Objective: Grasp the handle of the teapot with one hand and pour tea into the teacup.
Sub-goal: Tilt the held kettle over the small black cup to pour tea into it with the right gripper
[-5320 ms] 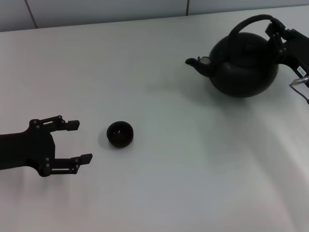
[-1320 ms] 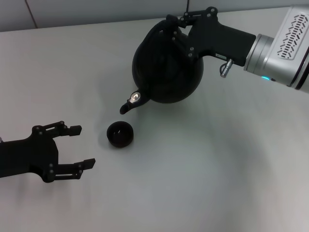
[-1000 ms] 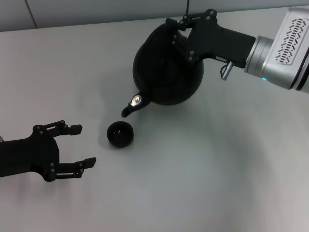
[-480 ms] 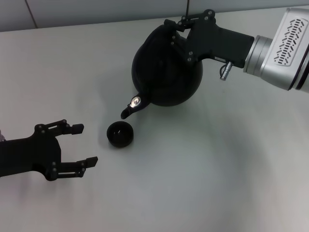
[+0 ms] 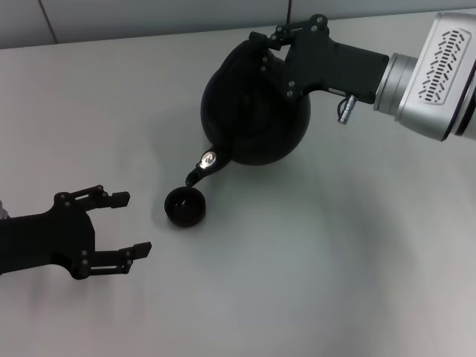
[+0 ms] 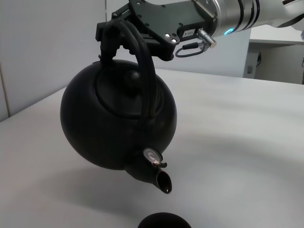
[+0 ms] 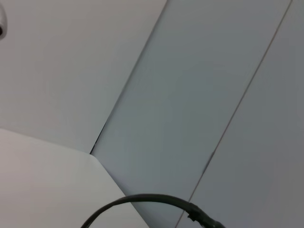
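Note:
The round matte-black teapot [image 5: 253,111] hangs in the air, tilted with its spout [image 5: 197,172] pointing down right above the tiny black teacup [image 5: 184,206] on the table. My right gripper [image 5: 271,44] is shut on the thin black arched handle [image 6: 142,71] at the teapot's top. In the left wrist view the teapot [image 6: 114,128] is tipped with its spout [image 6: 159,179] just over the teacup's rim [image 6: 164,221]. My left gripper [image 5: 123,223] is open and empty, left of the teacup.
The white table [image 5: 335,260] spreads all around. A pale wall [image 5: 149,15] runs along its far edge. The right arm's silver forearm [image 5: 431,74] reaches in from the upper right.
The teapot came from the far right to above the teacup. Over the last second it tipped and sank a little, bringing the spout closer to the cup. My left gripper barely moved.

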`<control>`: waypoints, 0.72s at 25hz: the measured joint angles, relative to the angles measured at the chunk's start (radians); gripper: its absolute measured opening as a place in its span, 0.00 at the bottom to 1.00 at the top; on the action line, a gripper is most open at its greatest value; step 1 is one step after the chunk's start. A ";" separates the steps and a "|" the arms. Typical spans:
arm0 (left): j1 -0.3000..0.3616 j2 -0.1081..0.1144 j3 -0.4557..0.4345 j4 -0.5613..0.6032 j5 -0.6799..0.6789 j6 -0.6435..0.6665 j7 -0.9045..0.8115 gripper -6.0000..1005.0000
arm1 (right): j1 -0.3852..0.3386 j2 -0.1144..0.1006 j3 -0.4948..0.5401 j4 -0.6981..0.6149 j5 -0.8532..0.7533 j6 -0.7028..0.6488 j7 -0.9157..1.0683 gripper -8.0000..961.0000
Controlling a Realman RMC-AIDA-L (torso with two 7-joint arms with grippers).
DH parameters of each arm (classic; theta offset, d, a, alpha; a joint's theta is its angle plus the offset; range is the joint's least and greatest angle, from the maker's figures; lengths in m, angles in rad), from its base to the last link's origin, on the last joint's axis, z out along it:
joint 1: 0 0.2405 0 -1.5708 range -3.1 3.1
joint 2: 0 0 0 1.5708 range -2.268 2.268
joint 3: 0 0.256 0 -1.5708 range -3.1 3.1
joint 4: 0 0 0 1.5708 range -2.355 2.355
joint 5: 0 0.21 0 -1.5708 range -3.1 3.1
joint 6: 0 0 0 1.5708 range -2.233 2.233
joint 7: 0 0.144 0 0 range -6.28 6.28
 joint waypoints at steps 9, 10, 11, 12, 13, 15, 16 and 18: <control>0.000 0.000 0.000 -0.002 0.000 -0.008 0.000 0.86 | -0.001 0.000 0.000 -0.014 -0.005 0.000 -0.020 0.12; 0.000 0.000 0.000 -0.002 0.000 -0.009 0.000 0.86 | -0.001 0.000 0.000 -0.015 -0.005 0.000 -0.024 0.12; -0.001 0.000 0.000 -0.003 0.000 -0.009 0.000 0.86 | -0.001 0.000 0.000 -0.016 -0.005 0.000 -0.031 0.12; -0.001 0.000 0.000 -0.003 0.000 -0.009 0.000 0.86 | -0.001 0.000 0.000 -0.017 -0.005 0.000 -0.036 0.12; -0.001 0.000 0.000 -0.003 0.000 -0.009 0.000 0.86 | -0.001 0.000 0.000 -0.017 -0.005 0.000 -0.039 0.12; -0.002 0.000 0.000 -0.003 0.000 -0.011 0.000 0.86 | -0.001 0.000 -0.005 -0.019 -0.006 0.000 -0.040 0.11; -0.004 0.000 0.000 -0.004 0.000 -0.014 0.000 0.86 | -0.001 0.000 -0.009 -0.022 -0.006 0.000 -0.040 0.11; -0.004 0.000 0.000 -0.004 0.000 -0.017 0.000 0.86 | -0.001 0.000 -0.013 -0.026 -0.006 0.000 -0.045 0.11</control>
